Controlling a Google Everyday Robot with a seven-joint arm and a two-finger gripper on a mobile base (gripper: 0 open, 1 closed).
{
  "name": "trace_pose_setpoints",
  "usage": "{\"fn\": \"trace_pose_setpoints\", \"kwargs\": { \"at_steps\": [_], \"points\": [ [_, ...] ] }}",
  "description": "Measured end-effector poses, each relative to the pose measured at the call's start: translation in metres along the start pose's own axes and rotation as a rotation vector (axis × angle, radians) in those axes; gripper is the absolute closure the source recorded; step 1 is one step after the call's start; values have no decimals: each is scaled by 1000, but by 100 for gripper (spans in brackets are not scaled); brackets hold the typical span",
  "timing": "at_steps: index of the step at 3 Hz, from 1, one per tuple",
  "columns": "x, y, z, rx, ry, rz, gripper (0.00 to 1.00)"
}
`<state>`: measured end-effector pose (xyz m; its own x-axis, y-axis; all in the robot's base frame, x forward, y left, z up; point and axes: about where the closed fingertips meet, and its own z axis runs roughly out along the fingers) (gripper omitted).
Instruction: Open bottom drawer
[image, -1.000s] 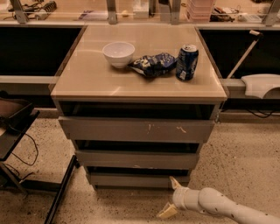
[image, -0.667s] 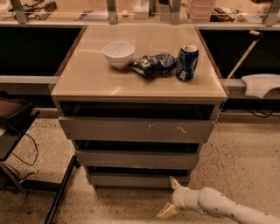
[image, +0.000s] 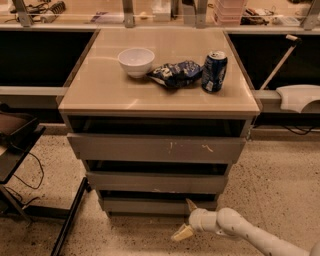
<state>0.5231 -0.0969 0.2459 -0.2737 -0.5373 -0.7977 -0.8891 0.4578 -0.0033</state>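
Observation:
The bottom drawer is the narrowest, lowest grey front of the three under the beige cabinet top, plain and unmarked. It stands out only a little beyond the dark gap above it. My gripper comes in on a white arm from the lower right, low over the floor, just in front of the drawer's right part. Its fingers are spread: one tan fingertip touches or nearly touches the drawer front's upper edge, the other points down-left toward the floor. It holds nothing.
Above are the mid-width drawer and the widest, scratched drawer. On the cabinet top sit a white bowl, a blue chip bag and a blue can. A black stand is at left.

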Motion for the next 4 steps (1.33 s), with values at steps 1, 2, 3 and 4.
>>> {"fn": "trace_pose_setpoints", "kwargs": {
  "at_steps": [1,2,3,4],
  "points": [
    [10,-38,-7,67,2,15,0],
    [9,-39,-7,67,2,14,0],
    [12,-58,5,83,58,6,0],
    [12,-58,5,83,58,6,0]
  ]
}}
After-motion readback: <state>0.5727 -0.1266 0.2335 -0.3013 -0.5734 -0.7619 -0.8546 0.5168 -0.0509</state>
